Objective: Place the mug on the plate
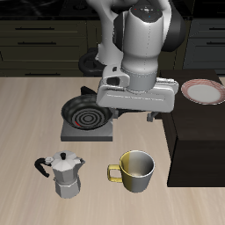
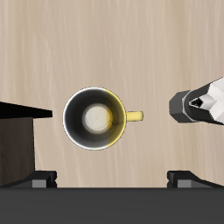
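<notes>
The olive-yellow mug (image 1: 138, 170) stands upright on the wooden table near its front edge, with its loop handle toward the moka pot. In the wrist view the mug (image 2: 94, 118) shows from above with its pale inner bottom. The white plate (image 1: 203, 90) with a pinkish-red rim lies on top of a dark raised block (image 1: 198, 141), farther back than the mug. My gripper (image 1: 134, 114) hangs well above the mug, open and empty, its fingertips (image 2: 39, 179) spread wide. The plate is out of the wrist view.
A silver moka pot (image 1: 64, 174) with a black handle stands beside the mug and also shows in the wrist view (image 2: 201, 101). A black frying pan (image 1: 86, 112) sits on a grey burner base (image 1: 88, 134). The dark block's side (image 2: 16, 140) is close to the mug.
</notes>
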